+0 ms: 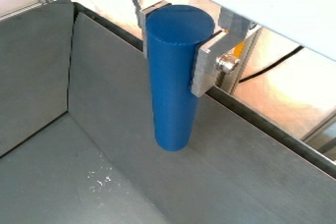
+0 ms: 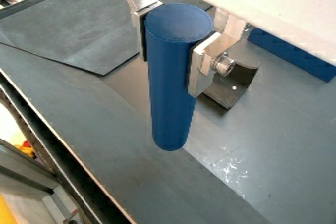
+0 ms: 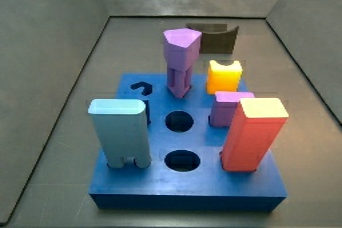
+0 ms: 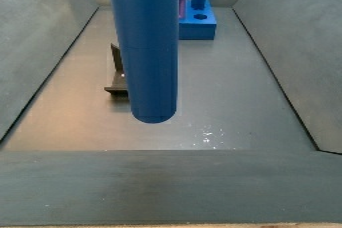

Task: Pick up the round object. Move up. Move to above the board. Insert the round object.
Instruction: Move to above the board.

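Observation:
The round object (image 1: 175, 81), a tall dark-blue cylinder peg, hangs upright between the silver fingers (image 1: 205, 69) of my gripper (image 1: 176, 33), which is shut on its upper part. It shows the same way in a wrist view (image 2: 176, 71). In a side view the peg (image 4: 143, 42) hangs well above the grey floor, its lower end free; the gripper is out of that frame. The bright-blue board (image 3: 147, 184) with round holes lies on the floor; in a side view (image 4: 201, 20) it is far behind the peg. A corner of the board (image 2: 292, 53) shows beyond the gripper.
The fixture (image 2: 230, 83) (image 3: 214, 38) stands on the floor beneath the gripper and left of the peg (image 4: 118, 72); it is also behind the board. The board holds a purple post (image 3: 181, 60), a light-blue block (image 3: 118, 130), yellow, small purple and orange pieces. Grey walls enclose the floor.

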